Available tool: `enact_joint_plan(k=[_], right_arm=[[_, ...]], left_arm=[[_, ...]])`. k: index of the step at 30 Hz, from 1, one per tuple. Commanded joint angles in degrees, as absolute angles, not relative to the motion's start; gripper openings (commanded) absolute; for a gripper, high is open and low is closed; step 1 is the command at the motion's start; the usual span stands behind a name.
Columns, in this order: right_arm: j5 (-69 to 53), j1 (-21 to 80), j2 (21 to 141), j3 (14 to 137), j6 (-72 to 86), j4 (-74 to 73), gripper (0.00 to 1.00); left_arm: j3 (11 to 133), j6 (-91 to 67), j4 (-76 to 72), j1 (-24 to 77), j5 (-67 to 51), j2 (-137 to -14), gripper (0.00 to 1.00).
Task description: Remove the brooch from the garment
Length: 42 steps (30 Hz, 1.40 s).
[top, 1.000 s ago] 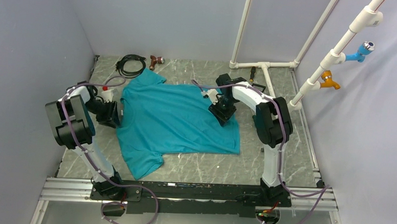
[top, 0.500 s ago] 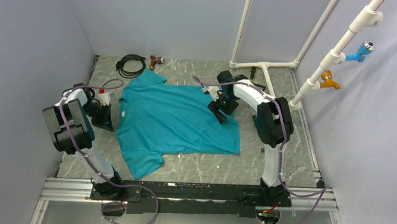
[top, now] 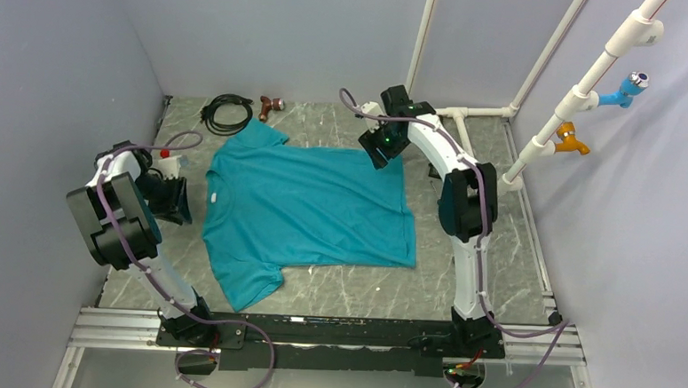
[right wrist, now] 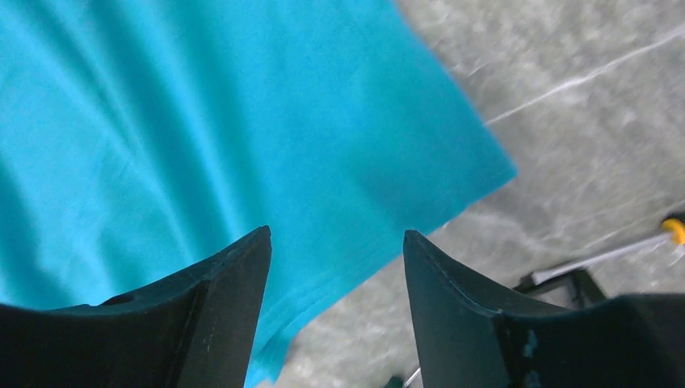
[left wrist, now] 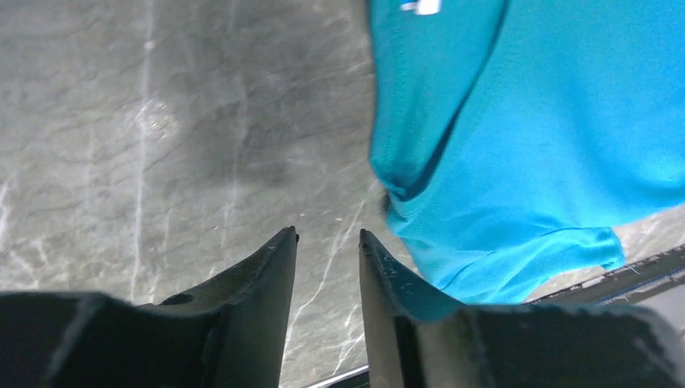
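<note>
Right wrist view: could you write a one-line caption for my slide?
Open right gripper over a hem corner of the shirt on the table; no brooch visible.

Teal short-sleeved t-shirt [top: 308, 212], spread flat on grey marbled table [top: 335, 287], collar left, hem right

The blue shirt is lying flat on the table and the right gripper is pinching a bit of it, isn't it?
Not quite. The shirt does lie flat on the table, but the right gripper is open and pinches nothing. The right wrist view shows its jaws wide apart with nothing held between them.
</note>
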State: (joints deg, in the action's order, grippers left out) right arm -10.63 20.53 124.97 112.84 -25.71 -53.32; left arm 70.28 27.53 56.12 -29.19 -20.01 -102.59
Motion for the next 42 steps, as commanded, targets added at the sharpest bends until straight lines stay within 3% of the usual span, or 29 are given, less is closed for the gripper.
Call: enact_joint_plan(k=[1,15,22,29,31,35,40,42], right_arm=[[-4.94,19.74,132.37,119.82,-26.4,-50.35,0.62],[2.95,18.84,138.98,119.08,-29.82,-41.45,0.42],[6.29,18.24,140.35,119.07,-29.25,-39.27,0.4],[9.52,18.11,141.44,121.02,-27.77,-38.28,0.45],[8.75,18.11,140.71,121.76,-27.17,-38.68,0.52],[6.3,18.19,137.84,123.66,-25.86,-40.41,0.7],[3.44,18.19,132.61,124.17,-24.2,-40.78,0.87],[1.81,18.18,130.58,124.25,-23.51,-40.98,0.9]], left_arm=[[71.4,26.89,57.85,-29.53,-29.42,-99.95,0.45],[64.05,21.86,52.22,-25.5,-30.4,-103.27,0.51],[64.79,20.86,51.2,-26.1,-19.81,-104.01,0.16],[67.52,23.53,53.63,-27.07,-15.53,-103.96,0.05],[68.17,23.83,54.13,-27.07,-16.17,-104.12,0.13],[68.96,24.5,55.61,-27.03,-19.14,-103.53,0.39],[69.56,25.56,55.89,-27.11,-21.2,-99.21,0.56],[70.92,25.77,56.36,-27.29,-22.52,-96.9,0.72]])
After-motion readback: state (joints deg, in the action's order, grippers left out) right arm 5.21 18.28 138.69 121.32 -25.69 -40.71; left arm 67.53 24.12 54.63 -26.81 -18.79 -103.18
